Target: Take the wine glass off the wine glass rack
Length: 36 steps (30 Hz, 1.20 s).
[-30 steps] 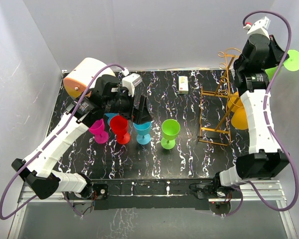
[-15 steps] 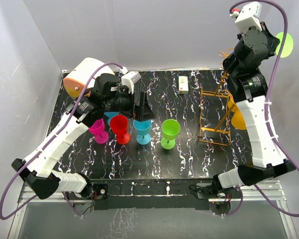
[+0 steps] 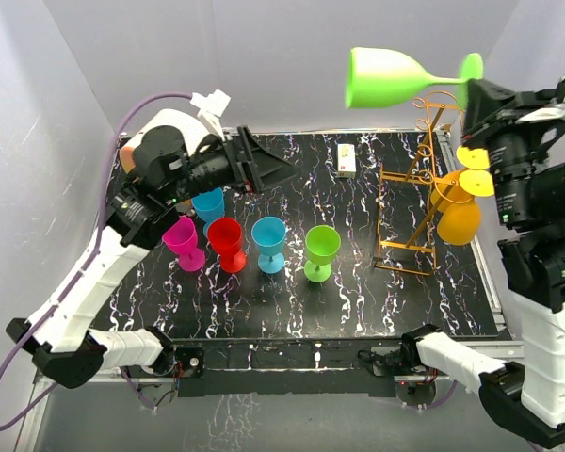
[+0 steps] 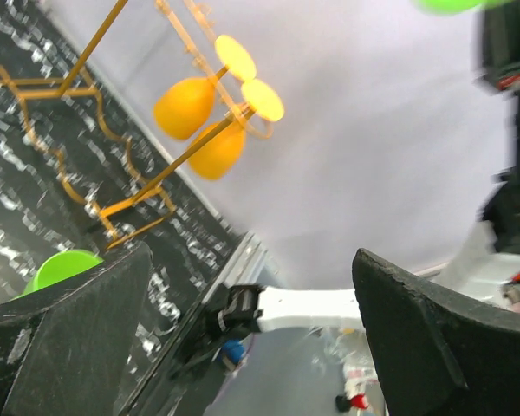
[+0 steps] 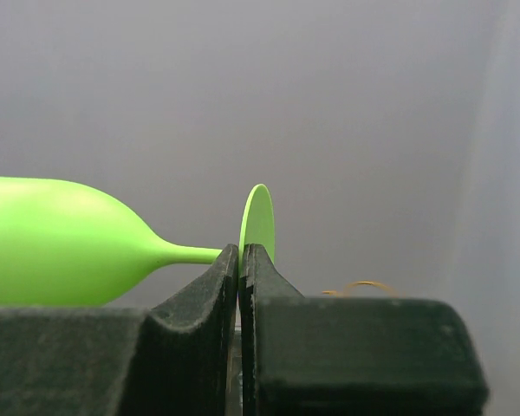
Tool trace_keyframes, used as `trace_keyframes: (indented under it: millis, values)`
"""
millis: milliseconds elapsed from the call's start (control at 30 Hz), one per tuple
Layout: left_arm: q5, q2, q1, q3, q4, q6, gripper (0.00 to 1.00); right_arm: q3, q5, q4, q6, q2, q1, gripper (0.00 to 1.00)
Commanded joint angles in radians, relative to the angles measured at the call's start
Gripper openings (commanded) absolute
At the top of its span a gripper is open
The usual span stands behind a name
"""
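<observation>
My right gripper [image 3: 475,85] is shut on the round foot of a light green wine glass [image 3: 388,77]. The glass lies sideways high in the air, bowl to the left, above and clear of the wine glass rack [image 3: 405,209]. In the right wrist view the fingertips [image 5: 227,264] pinch the foot's thin disc, and the green wine glass [image 5: 61,256] sticks out to the left. Two orange glasses [image 3: 458,215] hang upside down on the rack's right side. My left gripper [image 3: 275,169] is open and holds nothing, raised over the table's left back and pointing right; its fingers [image 4: 69,334] frame the rack [image 4: 113,139].
Standing in a group on the black marbled table [image 3: 377,301] are a pink glass [image 3: 182,240], a red glass [image 3: 226,240], two blue glasses [image 3: 268,240] and a green glass [image 3: 321,250]. A cream-and-orange drum [image 3: 151,146] sits at back left, a small white box [image 3: 347,160] at the back.
My right arm swung up and towards the camera, carrying the green glass from the right of the rack to high above it. My left arm rose off the standing glasses and turned right.
</observation>
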Motion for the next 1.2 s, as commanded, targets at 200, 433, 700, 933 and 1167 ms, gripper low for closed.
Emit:
trace_keyframes:
  millis: [200, 433, 700, 933, 1167]
  values:
    - [-0.174, -0.189, 0.006, -0.019, 0.070, -0.147, 0.97, -0.480, -0.707, 0.460, 0.566, -0.072, 0.004, 0.00]
    - [-0.233, -0.204, 0.006, -0.037, -0.042, -0.151, 0.74, -0.622, -0.756, 0.630, 0.726, -0.080, 0.004, 0.00]
    - [-0.325, -0.220, 0.006, -0.039, -0.113, -0.117, 0.84, -0.642, -0.756, 0.653, 0.753, -0.080, 0.004, 0.00]
    - [-0.341, -0.180, 0.006, 0.010, -0.144, -0.094, 0.82, -0.637, -0.736, 0.620, 0.715, -0.078, 0.004, 0.00]
    - [-0.340, -0.123, 0.006, 0.068, -0.176, -0.078, 0.60, -0.631, -0.763, 0.627, 0.710, -0.068, 0.004, 0.00]
